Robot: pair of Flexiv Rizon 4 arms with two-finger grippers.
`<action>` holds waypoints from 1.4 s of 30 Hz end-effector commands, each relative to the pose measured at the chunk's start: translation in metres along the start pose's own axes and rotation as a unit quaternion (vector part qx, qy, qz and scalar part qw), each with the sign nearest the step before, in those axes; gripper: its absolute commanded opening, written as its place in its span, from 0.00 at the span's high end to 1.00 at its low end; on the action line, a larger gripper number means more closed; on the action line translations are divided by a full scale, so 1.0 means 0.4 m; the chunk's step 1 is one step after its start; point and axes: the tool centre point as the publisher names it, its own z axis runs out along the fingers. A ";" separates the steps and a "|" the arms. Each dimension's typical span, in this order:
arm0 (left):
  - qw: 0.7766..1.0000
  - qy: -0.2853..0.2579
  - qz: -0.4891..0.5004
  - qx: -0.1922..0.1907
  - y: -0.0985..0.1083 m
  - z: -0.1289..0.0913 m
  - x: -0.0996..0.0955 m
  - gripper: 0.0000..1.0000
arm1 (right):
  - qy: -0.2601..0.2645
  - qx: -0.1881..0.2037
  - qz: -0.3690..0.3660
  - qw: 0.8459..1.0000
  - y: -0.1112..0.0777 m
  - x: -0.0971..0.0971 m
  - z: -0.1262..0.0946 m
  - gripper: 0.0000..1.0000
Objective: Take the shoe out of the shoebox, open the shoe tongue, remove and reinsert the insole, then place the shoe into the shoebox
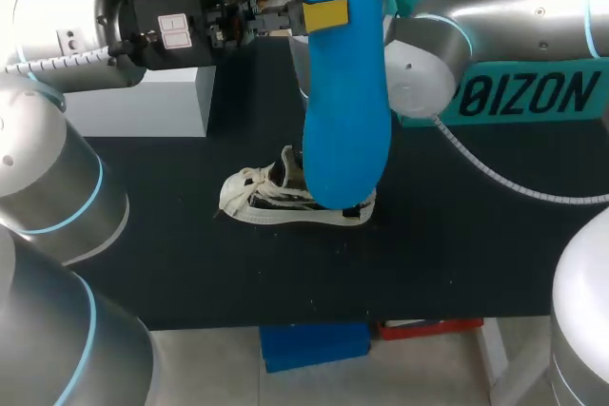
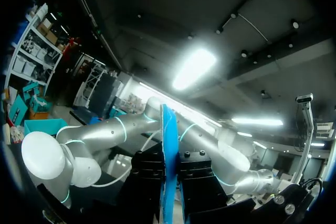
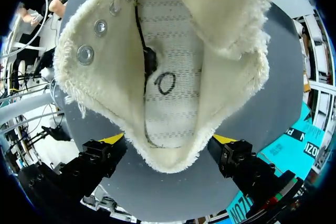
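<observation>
A long blue insole [image 1: 345,83] hangs upright high above the table, with my left gripper [image 1: 319,14] shut on its upper end. In the left wrist view the insole [image 2: 169,150] stands edge-on between the black fingers [image 2: 147,179]. A cream canvas shoe [image 1: 276,199] lies on the black table [image 1: 171,225], toe to the left. My right arm [image 1: 419,64] comes down over the heel; the insole hides its gripper in the head view. Seen from the right wrist, the shoe [image 3: 173,77] gapes wide with its bare stitched footbed showing. My right gripper [image 3: 168,140] stands open, one yellow tip on either side of the heel.
The teal shoebox [image 1: 533,92] stands at the back right, behind my right arm. A white box [image 1: 143,102] sits at the back left of the table. A grey cable [image 1: 514,185] loops from the right arm over the table.
</observation>
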 end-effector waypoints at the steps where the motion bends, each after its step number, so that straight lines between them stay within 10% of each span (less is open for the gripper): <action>1: 1.000 -0.002 -0.001 -0.001 0.001 0.001 0.002 1.00 | 0.000 0.037 -0.001 0.999 0.010 -0.002 -0.001 0.00; 19: 1.000 -0.002 -0.001 -0.001 0.001 0.001 0.002 1.00 | 0.006 -0.103 -0.025 0.994 -0.016 -0.007 -0.009 0.00; 28: 1.000 -0.002 -0.001 -0.001 0.001 0.001 0.002 1.00 | -0.008 -0.268 -0.009 0.963 -0.028 -0.017 -0.003 0.00; 42: 1.000 -0.002 -0.001 -0.001 0.001 0.001 0.002 1.00 | -0.013 -0.388 -0.005 0.922 -0.035 -0.028 0.016 0.00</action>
